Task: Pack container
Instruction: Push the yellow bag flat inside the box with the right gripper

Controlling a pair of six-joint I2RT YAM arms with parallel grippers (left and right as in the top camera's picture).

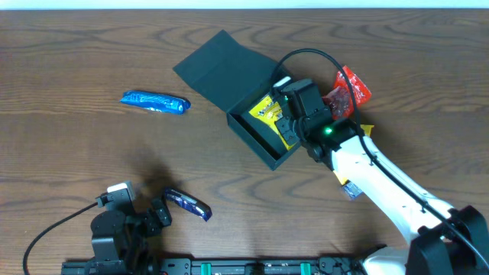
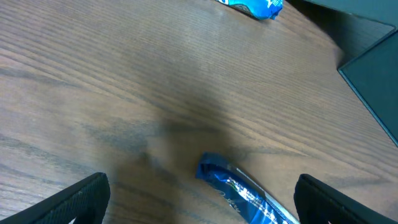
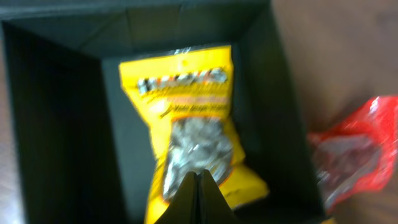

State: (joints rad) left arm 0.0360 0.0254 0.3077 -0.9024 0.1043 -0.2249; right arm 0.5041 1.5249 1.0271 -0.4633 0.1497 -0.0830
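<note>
The dark teal container (image 1: 256, 141) stands open at centre right, its flap lid (image 1: 221, 65) folded back to the upper left. A yellow snack packet (image 1: 266, 111) is inside it. My right gripper (image 1: 289, 122) is above the box. In the right wrist view its fingers (image 3: 198, 180) are shut over the lower part of the yellow packet (image 3: 186, 112) between the dark walls (image 3: 62, 124). My left gripper (image 2: 199, 199) is open, low over the table, with a dark blue packet (image 2: 242, 193) near its fingers. It also shows in the overhead view (image 1: 189, 205).
A light blue packet (image 1: 154, 101) lies left of the box and shows in the left wrist view (image 2: 255, 5). A red packet (image 1: 350, 92) lies right of the box, also in the right wrist view (image 3: 354, 149). A small blue packet (image 1: 351, 189) peeks from under the right arm.
</note>
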